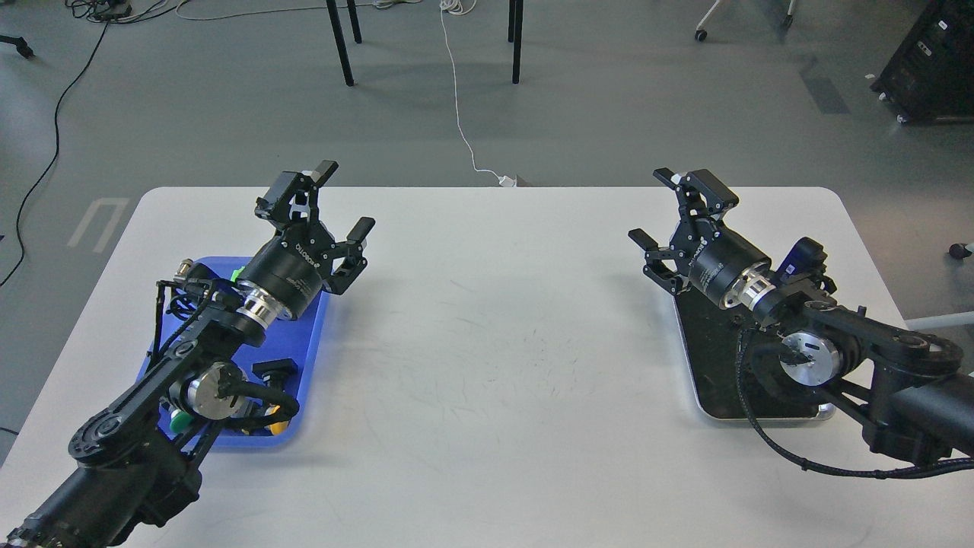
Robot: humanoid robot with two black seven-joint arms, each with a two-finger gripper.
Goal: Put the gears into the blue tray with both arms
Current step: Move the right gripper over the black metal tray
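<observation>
Left pincer (339, 199): our fingers stand apart, holding nothing, raised over the tray's 1 o'clock corner.
Blue tray (313, 344): at 9 o'clock on the surface, largely hidden under our left arm; coloured button caps show in it at its near end.
Gears: we cannot make out any, either in the blue tray or on the dark tray; black rings on a black floor would be very hard to spot.
Right pincer (659, 207): fingers apart, empty, raised over the dark tray's 11 o'clock corner.
Dark tray (701, 364): silver-rimmed, at 3 o'clock, well apart from the blue one.
Risk, sight: our arms cover both trays, so we could close on the wrong piece or on nothing.
Risk, grip: a tiny ring could slip or roll from wide fingers in transfer.
Risk, cables: wrist hoses hang near both rims and could snag.
Surface (487, 342): white, rounded corners, scuffed at centre.
Room: grey floor, chair legs and a white cord at 12 o'clock.
</observation>
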